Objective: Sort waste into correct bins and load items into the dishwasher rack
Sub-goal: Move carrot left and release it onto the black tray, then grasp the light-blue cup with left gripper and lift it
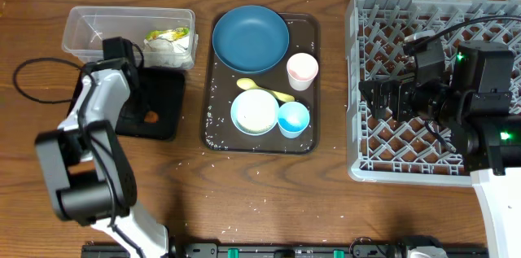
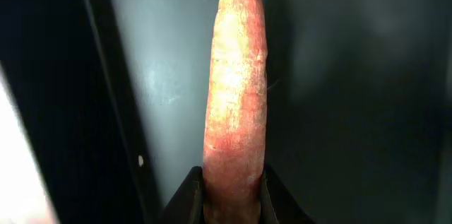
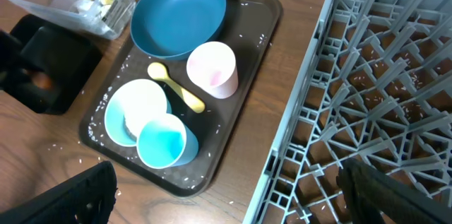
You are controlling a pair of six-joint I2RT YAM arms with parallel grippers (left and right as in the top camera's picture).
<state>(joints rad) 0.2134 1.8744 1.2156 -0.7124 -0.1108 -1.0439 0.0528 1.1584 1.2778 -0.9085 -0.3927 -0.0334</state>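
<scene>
Against black tray (image 2: 353, 111), left claw (image 2: 233, 197) grips carrot (image 2: 236, 97); its tips cropped.

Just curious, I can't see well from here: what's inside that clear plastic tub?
Crumpled white paper with a yellow-green wrapper at the right end of the clear tub. Whatever lies beneath them is covered.

- The wooden table (image 1: 326, 177) is carrying everything in view.
- A clear tub (image 1: 81, 34) is sitting at the far left, with a black tray (image 1: 167, 103) lying just in front of it.
- A brown serving tray (image 1: 224, 120) is resting in the middle.
- A grey rack (image 1: 358, 87) is occupying the right side.
- Rice grains (image 1: 262, 203) are lying scattered on the wood near the serving tray.
- A black cable (image 1: 24, 79) is looping at the left edge.
</scene>
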